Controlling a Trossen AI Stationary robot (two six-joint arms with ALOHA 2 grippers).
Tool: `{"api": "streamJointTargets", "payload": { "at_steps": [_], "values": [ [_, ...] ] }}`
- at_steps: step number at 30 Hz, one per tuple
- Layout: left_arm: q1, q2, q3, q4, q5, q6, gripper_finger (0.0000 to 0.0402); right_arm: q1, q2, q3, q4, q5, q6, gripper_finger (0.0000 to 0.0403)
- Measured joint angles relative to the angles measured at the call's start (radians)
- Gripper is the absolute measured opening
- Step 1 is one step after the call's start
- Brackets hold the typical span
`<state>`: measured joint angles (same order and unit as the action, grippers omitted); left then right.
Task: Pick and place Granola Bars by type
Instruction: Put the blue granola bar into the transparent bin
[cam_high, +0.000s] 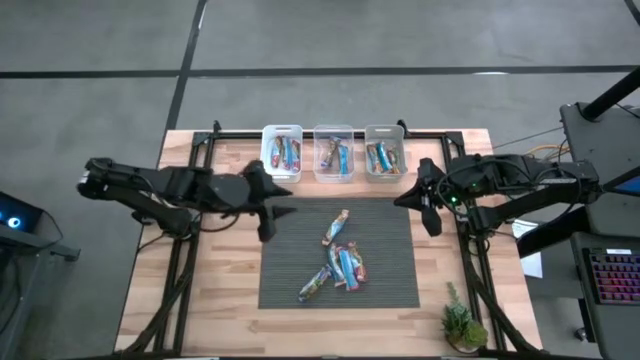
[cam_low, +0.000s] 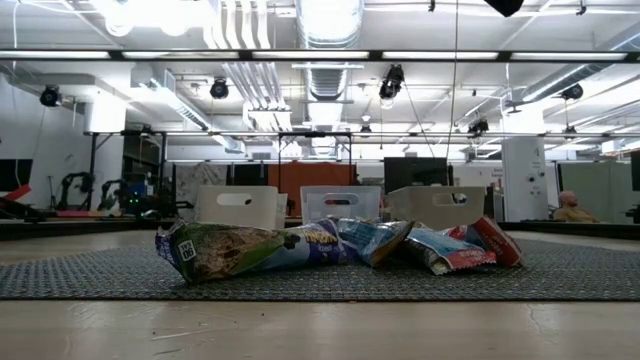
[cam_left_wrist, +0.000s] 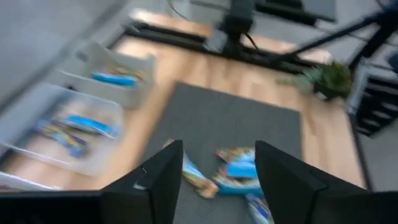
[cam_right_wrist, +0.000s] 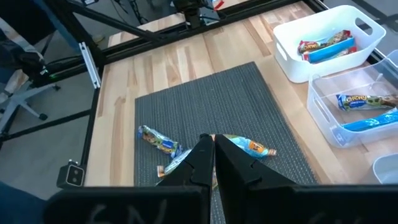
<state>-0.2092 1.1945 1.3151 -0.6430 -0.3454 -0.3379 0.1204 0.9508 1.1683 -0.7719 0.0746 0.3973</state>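
- Your left gripper (cam_high: 268, 207) hangs over the left edge of the grey mat (cam_high: 385, 285), just in front of the left bin (cam_high: 281, 150); its fingers (cam_left_wrist: 163, 180) stand spread with nothing between them.
- Your right gripper (cam_high: 424, 197) waits at the mat's right edge, in front of the right bin (cam_high: 385, 150), fingers pressed together on nothing (the right wrist view shows them meeting over the mat).
- The loose Granola Bars (cam_high: 337, 267) lie in a cluster on the mat, a little right of its middle: one bar apart toward the bins, the others bunched nearer the front edge, some touching or overlapping.
- More bars sit inside all three bins, which stand in a row against the far edge of the table (cam_high: 220, 300), with the middle bin (cam_high: 333, 152) between the other two and narrow gaps separating them.
- You have bare mat on the left third, between the left gripper and the cluster, and another open strip on the right, between the cluster and the right gripper.
- The wooden surface to the left of the mat is open too; at the front right corner a small potted plant (cam_high: 461, 325) stands near the table's edge, well apart from the bars.
- Black frame rails run along both sides of the table.
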Motion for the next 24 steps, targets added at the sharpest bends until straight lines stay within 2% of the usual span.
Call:
{"api": "streamJointTargets", "payload": {
  "at_steps": [6,11,17,24],
  "values": [
    [-0.009,0.074,0.011,-0.001,0.159,-0.054,0.019,0.0,0.0,0.0,0.0,0.004,0.0,0.0008],
    [-0.031,0.135,0.043,-0.002,0.278,-0.032,0.019,0.0,0.0,0.0,-0.001,0.005,0.0,0.0008],
    [-0.065,0.193,0.071,-0.001,0.328,0.024,0.019,0.0,0.0,0.0,-0.001,0.005,0.0,0.0008],
    [-0.106,0.23,0.074,-0.002,0.335,-0.001,0.019,0.0,0.0,0.0,-0.001,0.006,0.0,0.0008]
  ]
}}
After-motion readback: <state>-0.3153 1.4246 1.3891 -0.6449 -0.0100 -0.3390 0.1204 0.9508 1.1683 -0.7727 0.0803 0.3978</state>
